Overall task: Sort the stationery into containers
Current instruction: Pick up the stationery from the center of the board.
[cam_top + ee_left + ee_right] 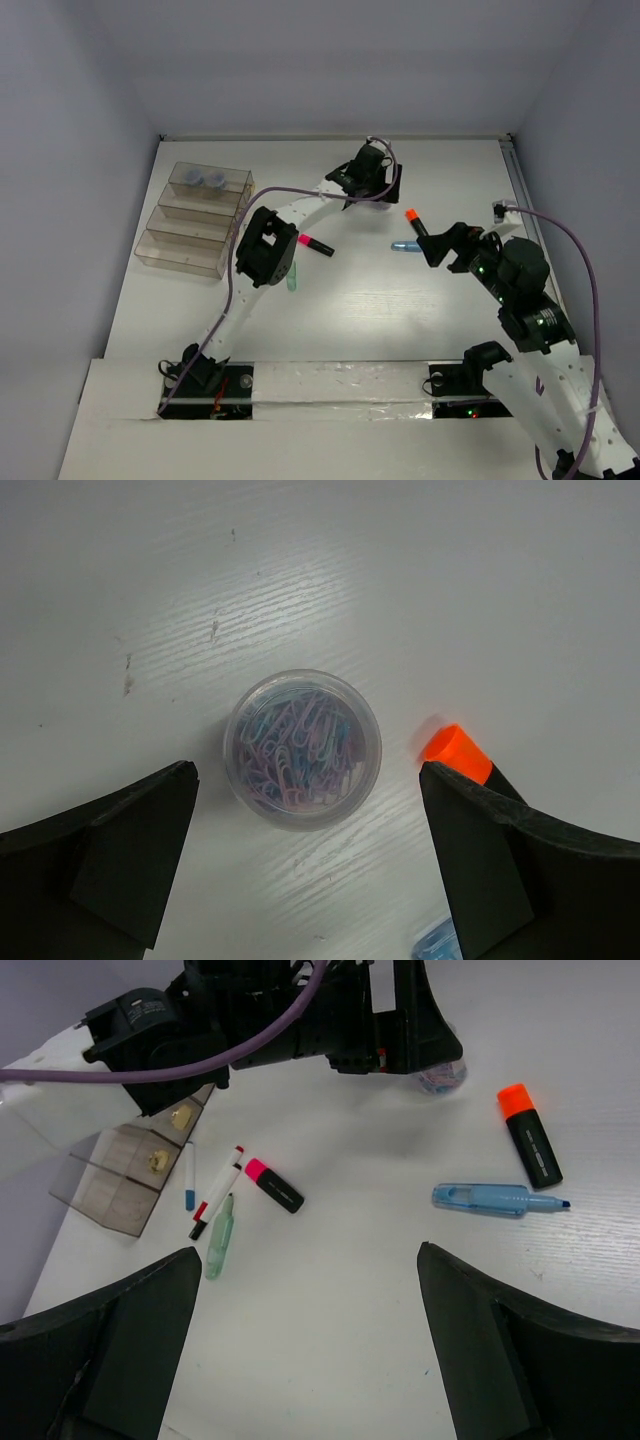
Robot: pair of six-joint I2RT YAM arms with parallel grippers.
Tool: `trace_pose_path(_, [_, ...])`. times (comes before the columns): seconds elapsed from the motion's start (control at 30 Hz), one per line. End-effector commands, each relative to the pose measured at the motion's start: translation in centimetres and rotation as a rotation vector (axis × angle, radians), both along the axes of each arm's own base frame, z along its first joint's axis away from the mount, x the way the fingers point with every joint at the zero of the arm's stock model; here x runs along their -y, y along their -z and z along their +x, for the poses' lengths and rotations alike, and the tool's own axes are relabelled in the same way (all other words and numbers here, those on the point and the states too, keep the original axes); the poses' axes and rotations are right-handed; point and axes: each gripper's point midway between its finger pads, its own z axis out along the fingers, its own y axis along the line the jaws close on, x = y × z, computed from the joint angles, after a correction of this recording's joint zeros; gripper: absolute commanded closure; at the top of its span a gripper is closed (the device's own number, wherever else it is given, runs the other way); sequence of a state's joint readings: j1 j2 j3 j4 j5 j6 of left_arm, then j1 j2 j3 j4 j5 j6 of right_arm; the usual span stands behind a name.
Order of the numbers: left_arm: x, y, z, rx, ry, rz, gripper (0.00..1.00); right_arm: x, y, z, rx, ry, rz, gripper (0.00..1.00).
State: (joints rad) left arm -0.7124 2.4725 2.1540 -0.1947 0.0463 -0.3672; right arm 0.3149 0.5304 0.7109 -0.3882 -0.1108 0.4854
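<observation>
We count two pots (200, 181) in the containers (185, 250); the third pot (302, 748), pens (215, 1195), highlighters (275, 1186) and markers (497, 1199) lie unsorted on the counter (400, 320). The left end effector (308, 775) and right end effector (305, 1260) gape wide, empty.

Orange-capped black highlighter (531, 1147), light blue marker (495, 1199), pale green marker (219, 1244)

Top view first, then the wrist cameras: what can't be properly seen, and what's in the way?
Top view: the paper-clip pot is hidden beneath the left gripper.
Top view: the left arm covers the thin pens; only the green marker tip shows.
Left wrist view: a finger hides the orange highlighter body; the bottom edge cuts the blue marker.
</observation>
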Motion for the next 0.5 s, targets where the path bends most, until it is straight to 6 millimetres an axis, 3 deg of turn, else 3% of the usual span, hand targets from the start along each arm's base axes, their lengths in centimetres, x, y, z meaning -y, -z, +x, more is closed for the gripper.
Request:
trace_pose_path(0.0, [1.8,-4.1,0.7,0.060,0.016,-0.086,0.07,-0.5,-0.2,0.1,0.030,-0.029,-0.001,0.05])
trace_pose_path(0.47, [2.8,-2.6,0.9,0.047,0.020,-0.085,0.12,-0.6,0.0,0.3,0.025,-0.034,-0.004,0.04])
